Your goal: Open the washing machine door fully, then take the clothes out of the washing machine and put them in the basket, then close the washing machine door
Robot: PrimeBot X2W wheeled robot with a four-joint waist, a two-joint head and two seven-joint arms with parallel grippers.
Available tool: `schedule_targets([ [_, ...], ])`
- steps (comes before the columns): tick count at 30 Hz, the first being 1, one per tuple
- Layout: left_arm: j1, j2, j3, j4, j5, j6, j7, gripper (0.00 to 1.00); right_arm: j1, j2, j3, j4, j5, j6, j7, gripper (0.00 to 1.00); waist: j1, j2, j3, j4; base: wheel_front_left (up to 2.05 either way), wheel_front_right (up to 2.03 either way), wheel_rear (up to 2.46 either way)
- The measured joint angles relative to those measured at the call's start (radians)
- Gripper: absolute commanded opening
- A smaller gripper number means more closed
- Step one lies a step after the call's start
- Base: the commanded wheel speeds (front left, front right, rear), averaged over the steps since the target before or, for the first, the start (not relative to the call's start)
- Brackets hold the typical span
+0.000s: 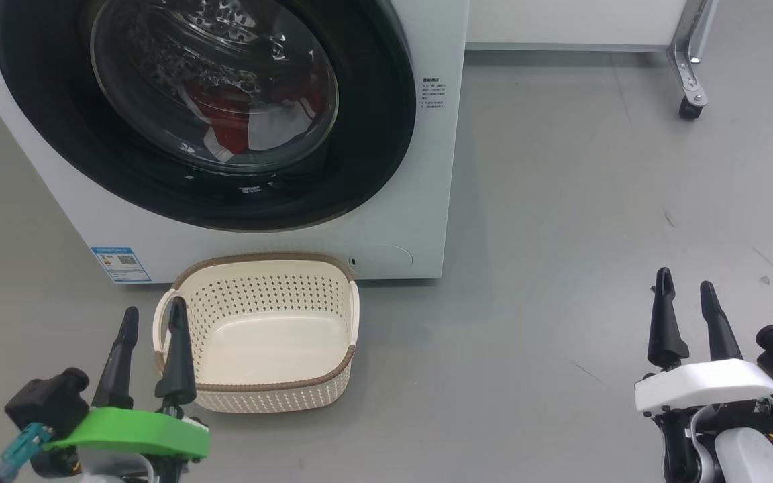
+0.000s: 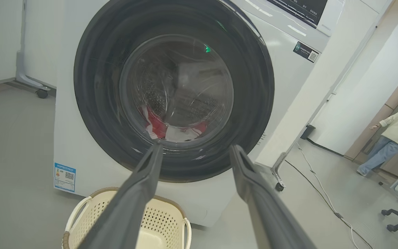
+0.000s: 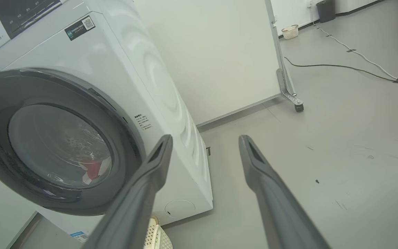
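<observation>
Indoors, basket sits on scuffed grey floor.

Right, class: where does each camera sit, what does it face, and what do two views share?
Head: high, looking down at washer and basket; left gripper, right gripper show.
Left wrist: faces door squarely; own fingers.
Right wrist: faces washer's right corner, floor; own fingers.
All share: red clothes behind door glass.

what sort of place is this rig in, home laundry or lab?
Probably a lab or office test space, not a home. The washing machine stands on a bare grey floor beside a white partition on castors, and a cable runs taped across the open floor.
</observation>
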Motion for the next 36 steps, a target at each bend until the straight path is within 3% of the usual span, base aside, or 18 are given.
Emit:
schedule_targets([
  [8, 0.008, 0.001, -0.040, 0.023, 0.181, 0.035, -0.030, 1.00, 0.001, -0.005, 0.038, 0.021, -0.134, -0.028, -0.026, 1.00, -0.0001, 0.0000, 0.004, -0.002, 0.00, 0.00, 0.00],
  [17, 0.010, 0.002, -0.057, 0.035, 0.307, 0.067, -0.054, 1.00, 0.003, -0.007, 0.075, 0.045, -0.245, -0.046, -0.034, 1.00, 0.0000, 0.0000, 0.008, -0.005, 0.00, 0.00, 0.00],
  [21, 0.011, 0.002, -0.069, 0.053, 0.362, 0.081, -0.070, 1.00, 0.003, -0.007, 0.088, 0.060, -0.300, -0.071, -0.036, 1.00, 0.0000, 0.0000, 0.010, -0.007, 0.00, 0.00, 0.00],
  [36, 0.015, 0.001, -0.076, 0.161, 0.349, 0.114, -0.073, 1.00, 0.003, 0.002, 0.090, 0.120, -0.293, -0.086, -0.033, 1.00, 0.0000, 0.0000, 0.013, -0.013, 0.00, 0.00, 0.00],
])
